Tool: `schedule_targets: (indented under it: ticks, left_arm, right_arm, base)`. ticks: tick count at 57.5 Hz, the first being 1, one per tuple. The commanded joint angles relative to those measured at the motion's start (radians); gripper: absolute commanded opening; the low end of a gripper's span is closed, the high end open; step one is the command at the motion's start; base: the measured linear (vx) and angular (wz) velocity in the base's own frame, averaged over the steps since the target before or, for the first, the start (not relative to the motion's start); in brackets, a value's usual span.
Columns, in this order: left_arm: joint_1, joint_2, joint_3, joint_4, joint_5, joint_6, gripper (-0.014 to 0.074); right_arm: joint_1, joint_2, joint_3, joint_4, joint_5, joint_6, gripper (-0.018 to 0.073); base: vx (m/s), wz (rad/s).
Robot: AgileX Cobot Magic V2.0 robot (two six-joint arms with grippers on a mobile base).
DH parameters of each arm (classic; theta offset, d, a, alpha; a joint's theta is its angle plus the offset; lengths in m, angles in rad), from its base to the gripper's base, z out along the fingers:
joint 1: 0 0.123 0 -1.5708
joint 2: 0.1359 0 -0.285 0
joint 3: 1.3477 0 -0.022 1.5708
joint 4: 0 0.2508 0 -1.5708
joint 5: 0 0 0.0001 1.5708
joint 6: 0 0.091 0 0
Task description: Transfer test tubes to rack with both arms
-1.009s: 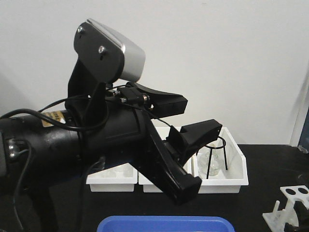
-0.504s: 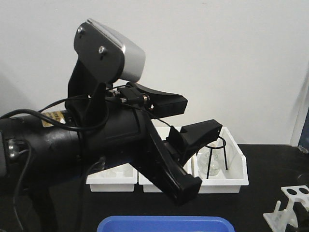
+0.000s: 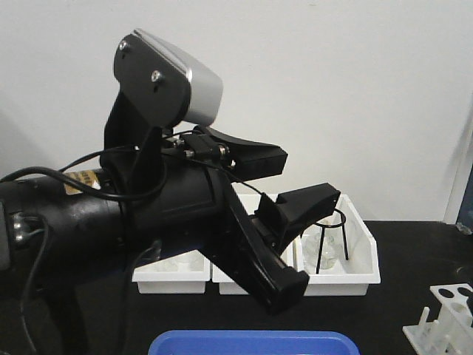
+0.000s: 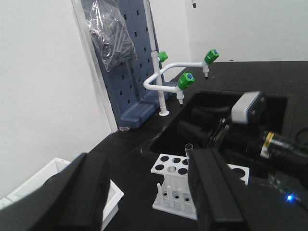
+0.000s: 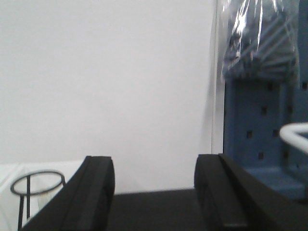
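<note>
The white rack [image 4: 179,185] stands on the black bench, seen between my left gripper's fingers. One clear test tube [image 4: 188,150] stands upright in a hole at its far side, rim showing. The rack [image 3: 446,316] also shows at the front view's bottom right corner. My left gripper [image 4: 149,168] is open and holds nothing; it hangs raised in front of the bins [image 3: 310,179]. The right arm [image 4: 248,109] reaches in behind the rack. My right gripper [image 5: 154,166] is open, with only bench and wall between its fingers.
Three white bins [image 3: 171,282] sit in a row at the back, with clear beakers and a black wire stand [image 3: 330,240]. A blue tray [image 3: 251,343] lies at the front edge. A sink [image 4: 168,132], green-capped taps [image 4: 185,80] and a blue pegboard [image 4: 126,62] lie beyond the rack.
The left arm has stayed put. At the bottom right of the front view the rack's outline has shifted slightly.
</note>
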Motion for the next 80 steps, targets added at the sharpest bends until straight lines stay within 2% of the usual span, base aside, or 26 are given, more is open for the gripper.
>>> schedule_targets:
  ticks: [1,6,11,16,23,25,28,32,36,41,46,53,55,62,67,71,75,80]
  left_arm:
    - [0.003,-0.027,-0.035,-0.013,-0.050,-0.007,0.0461]
    - [0.003,-0.027,-0.035,-0.013,-0.039,-0.007,0.0426]
    - [0.003,-0.027,-0.035,-0.014,-0.030,-0.008,0.0344]
    - [0.003,-0.033,-0.035,-0.014,-0.020,-0.008,0.0202]
    - [0.003,-0.059,-0.035,-0.008,-0.019,-0.008,-0.0024]
    - [0.005,-0.070,-0.035,-0.002,-0.017,-0.009,-0.0024]
    - [0.020,-0.089,-0.035,-0.002,-0.007,-0.020,-0.0023]
    - [0.055,-0.112,-0.035,0.025,0.029,-0.072,-0.0022]
    - [0.109,-0.134,-0.035,0.108,0.093,-0.158,-0.0020]
    - [0.185,-0.148,-0.035,0.278,0.173,-0.325,-0.0017]
    - [0.259,-0.155,-0.035,0.505,0.264,-0.509,-0.0017]
    - [0.326,-0.168,-0.032,0.764,0.362,-0.735,-0.0017]
    - [0.335,-0.173,-0.025,0.807,0.372,-0.771,-0.0017]
    - [0.365,-0.233,0.073,0.911,0.339,-0.870,-0.0017]
    - [0.392,-0.291,0.180,0.977,0.310,-0.989,-0.0017]
    - [0.405,-0.341,0.269,1.022,0.281,-1.050,-0.0017]
    - [0.410,-0.395,0.350,1.038,0.246,-1.083,-0.0017]
    - [0.410,-0.455,0.426,1.044,0.211,-1.081,-0.0017]
  right_arm:
    - [-0.007,-0.121,-0.068,-0.018,0.017,0.027,0.0430]
    - [-0.007,-0.234,-0.136,-0.046,0.200,0.063,0.0388]
    - [-0.007,-0.338,-0.234,-0.119,0.474,0.125,0.0300]
    - [-0.007,-0.436,-0.335,-0.232,0.746,0.235,0.0181]
    - [-0.007,-0.551,-0.404,-0.368,0.999,0.419,0.0016]
    - [-0.007,-0.580,-0.405,-0.394,1.036,0.466,-0.0014]
    - [-0.004,-0.619,-0.405,-0.425,1.091,0.524,-0.0013]
    - [0.020,-0.668,-0.405,-0.441,1.169,0.545,-0.0013]
    - [0.078,-0.713,-0.403,-0.440,1.230,0.526,-0.0011]
    - [0.174,-0.751,-0.386,-0.433,1.243,0.505,-0.0010]
    - [0.284,-0.770,-0.365,-0.415,1.258,0.505,-0.0011]
    - [0.421,-0.773,-0.329,-0.413,1.282,0.496,-0.0008]
    - [0.451,-0.773,-0.321,-0.413,1.289,0.494,-0.0008]
    - [0.525,-0.773,-0.304,-0.417,1.308,0.473,-0.0008]
    - [0.543,-0.773,-0.304,-0.417,1.316,0.468,-0.0008]
    - [0.541,-0.773,-0.304,-0.415,1.316,0.468,-0.0008]
    - [0.541,-0.773,-0.304,-0.410,1.316,0.469,-0.0008]
    - [0.541,-0.773,-0.304,-0.410,1.316,0.469,-0.0008]
  base:
    - [0.00,0.00]
    - [0.00,0.00]
    - [0.00,0.00]
    - [0.00,0.00]
    - [0.00,0.00]
    - [0.00,0.00]
    - [0.00,0.00]
    - [0.00,0.00]
    - [0.00,0.00]
    - [0.00,0.00]
    - [0.00,0.00]
    - [0.00,0.00]
    - [0.00,0.00]
    - [0.00,0.00]
    - [0.00,0.00]
    - [0.00,0.00]
    - [0.00,0.00]
    - [0.00,0.00]
